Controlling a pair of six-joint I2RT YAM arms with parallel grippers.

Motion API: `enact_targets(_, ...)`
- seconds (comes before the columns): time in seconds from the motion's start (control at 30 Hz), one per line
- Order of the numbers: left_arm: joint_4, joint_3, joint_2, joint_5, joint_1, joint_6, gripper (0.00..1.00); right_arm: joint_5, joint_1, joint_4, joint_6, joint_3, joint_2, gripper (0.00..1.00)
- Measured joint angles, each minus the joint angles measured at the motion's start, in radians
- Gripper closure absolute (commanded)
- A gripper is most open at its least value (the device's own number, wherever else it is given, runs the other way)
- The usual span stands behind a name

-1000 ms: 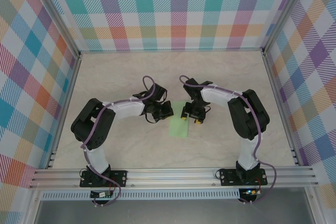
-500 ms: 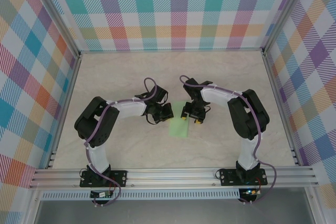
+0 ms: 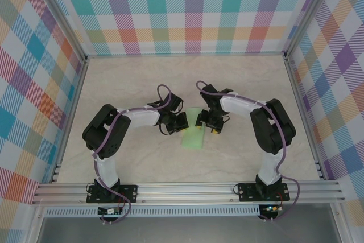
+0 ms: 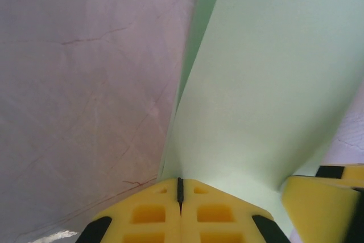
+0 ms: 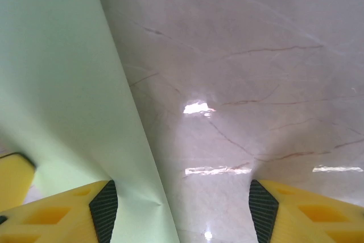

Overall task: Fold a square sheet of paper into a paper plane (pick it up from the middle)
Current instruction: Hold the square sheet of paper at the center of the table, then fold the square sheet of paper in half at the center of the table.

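Note:
The square sheet of paper (image 3: pixel 194 136) is pale green and lies on the marble table between my two grippers, partly lifted at its far end. My left gripper (image 3: pixel 182 122) is shut on its edge. In the left wrist view the yellow fingers meet at the seam (image 4: pixel 180 181), and the paper (image 4: pixel 267 83) rises from there in a folded flap. My right gripper (image 3: pixel 207 127) stands open beside the sheet's right edge. In the right wrist view the paper (image 5: pixel 51 72) runs past the left pad, and bare table lies inside the right gripper (image 5: pixel 179 209).
The marble tabletop (image 3: pixel 131 83) stretches out on all sides of the grippers. Checked walls and metal posts (image 3: pixel 293 83) bound it on three sides. An aluminium rail (image 3: pixel 187 189) runs along the near edge by the arm bases.
My right gripper's fingers have spread a little wider. The right gripper has shifted slightly.

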Motion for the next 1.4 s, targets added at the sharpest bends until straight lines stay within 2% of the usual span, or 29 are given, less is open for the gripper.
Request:
enact_targets(0.07, 0.0, 0.0, 0.0, 0.0, 0.0, 0.0, 1.0, -0.013, -0.017, 0.048, 0.001, -0.048, -0.075, 0.33)
enact_targets(0.1, 0.0, 0.0, 0.0, 0.0, 0.0, 0.0, 1.0, -0.023, -0.027, 0.072, 0.002, -0.072, -0.118, 0.36)
enact_targets(0.27, 0.0, 0.0, 0.0, 0.0, 0.0, 0.0, 1.0, -0.119, -0.054, 0.238, 0.014, -0.168, -0.267, 0.69)
enact_targets(0.37, 0.0, 0.0, 0.0, 0.0, 0.0, 0.001, 1.0, -0.196, -0.053, 0.334, 0.029, -0.208, -0.248, 0.87)
enact_targets(0.43, 0.0, 0.0, 0.0, 0.0, 0.0, 0.001, 1.0, -0.235, -0.053, 0.385, 0.037, -0.231, -0.214, 0.93)
enact_targets(0.6, 0.0, 0.0, 0.0, 0.0, 0.0, 0.002, 1.0, -0.271, -0.053, 0.446, 0.042, -0.267, -0.148, 0.95)
enact_targets(0.9, 0.0, 0.0, 0.0, 0.0, 0.0, 0.004, 1.0, -0.28, -0.062, 0.541, 0.027, -0.381, -0.128, 0.93)
enact_targets(1.03, 0.0, 0.0, 0.0, 0.0, 0.0, 0.004, 1.0, -0.301, -0.069, 0.589, 0.022, -0.408, -0.131, 0.93)
enact_targets(1.17, 0.0, 0.0, 0.0, -0.001, -0.001, 0.004, 1.0, -0.311, -0.072, 0.587, 0.012, -0.406, -0.132, 0.97)
enact_targets(1.4, 0.0, 0.0, 0.0, -0.001, -0.001, 0.004, 1.0, -0.363, -0.071, 0.637, 0.026, -0.426, -0.177, 0.96)
